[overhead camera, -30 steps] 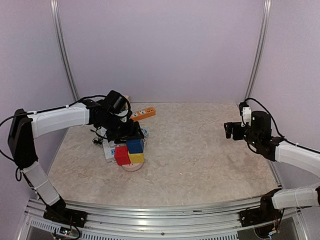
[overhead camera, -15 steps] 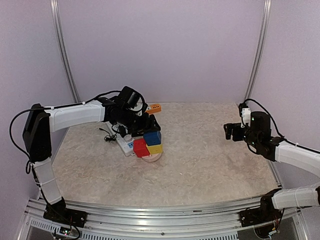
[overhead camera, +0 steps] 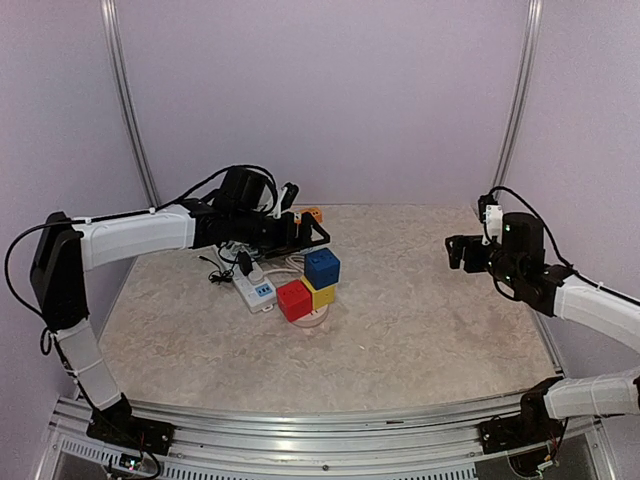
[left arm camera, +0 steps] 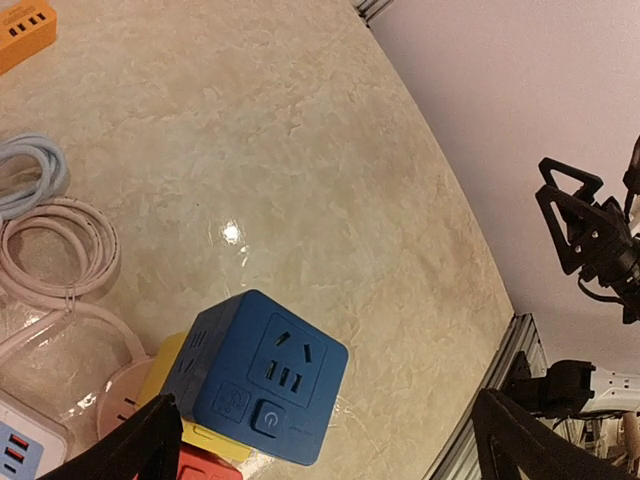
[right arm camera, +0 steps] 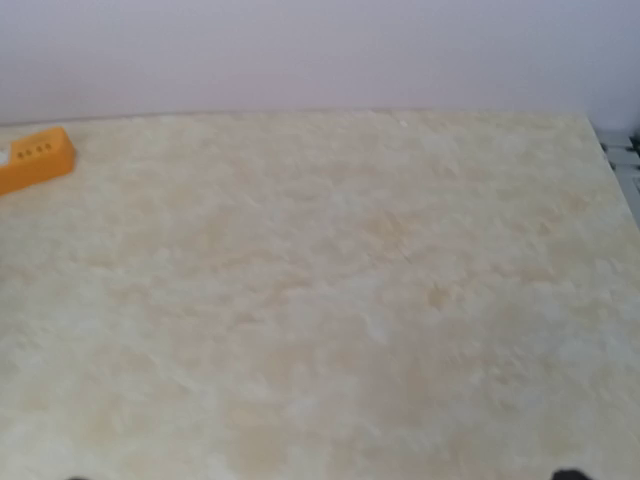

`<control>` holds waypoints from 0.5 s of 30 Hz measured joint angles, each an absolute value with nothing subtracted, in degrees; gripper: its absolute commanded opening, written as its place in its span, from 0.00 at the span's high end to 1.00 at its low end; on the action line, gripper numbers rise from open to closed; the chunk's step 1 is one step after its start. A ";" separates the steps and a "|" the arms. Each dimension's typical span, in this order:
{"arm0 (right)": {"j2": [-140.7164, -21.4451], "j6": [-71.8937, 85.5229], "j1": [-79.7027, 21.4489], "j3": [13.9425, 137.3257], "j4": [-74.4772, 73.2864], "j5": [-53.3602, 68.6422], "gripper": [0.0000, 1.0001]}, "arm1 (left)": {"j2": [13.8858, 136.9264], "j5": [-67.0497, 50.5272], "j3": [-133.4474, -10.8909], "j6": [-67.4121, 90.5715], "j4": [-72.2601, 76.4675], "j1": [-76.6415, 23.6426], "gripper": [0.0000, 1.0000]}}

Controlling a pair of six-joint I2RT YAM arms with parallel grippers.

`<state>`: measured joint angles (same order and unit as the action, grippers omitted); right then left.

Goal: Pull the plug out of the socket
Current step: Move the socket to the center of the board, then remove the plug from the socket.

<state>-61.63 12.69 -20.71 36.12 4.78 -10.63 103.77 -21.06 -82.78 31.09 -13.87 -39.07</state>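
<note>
One marbled surface [overhead camera: 420,320] carries everything, and two arms reach over it. The left arm [overhead camera: 130,235] stretches toward the middle, and the right arm [overhead camera: 590,300] is held off at the right side, well apart from the objects. There are two power strips. A white power strip [overhead camera: 256,291] lies left of centre and an orange power strip [overhead camera: 311,214] lies farther back, partly hidden behind the left arm's end. Three cube sockets are bunched just right of the white strip: a blue cube socket [overhead camera: 322,267] sitting on a yellow cube socket [overhead camera: 324,294], with a red cube socket [overhead camera: 294,300] against them. One round pale-pink socket [left arm camera: 128,395] lies under the cubes. Two coiled cables rest behind them, a pink cable [left arm camera: 60,245] and a pale-blue cable [left arm camera: 30,165]. One black plug [overhead camera: 243,264] appears to stand in the far end of the white strip, below the left arm. The left fingers [left arm camera: 125,455] are spread wide above the blue cube and hold nothing. The right fingers [overhead camera: 456,254] are also spread wide and grip nothing.
</note>
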 measured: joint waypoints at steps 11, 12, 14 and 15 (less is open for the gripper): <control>-64.31 14.52 -30.70 47.03 -0.69 -10.76 0.00 | 86.94 -20.80 -59.66 34.06 -6.00 -34.04 0.01; -65.60 14.66 -32.08 48.36 -1.13 -10.87 0.00 | 86.04 -20.84 -57.82 34.44 -5.56 -34.04 0.01; -68.64 15.09 -34.96 51.24 -1.98 -11.03 0.01 | 84.55 -21.12 -54.41 35.48 -4.93 -34.02 0.01; -70.04 15.40 -36.12 52.31 -2.20 -10.90 0.01 | 83.99 -21.39 -52.69 36.01 -4.43 -33.87 0.01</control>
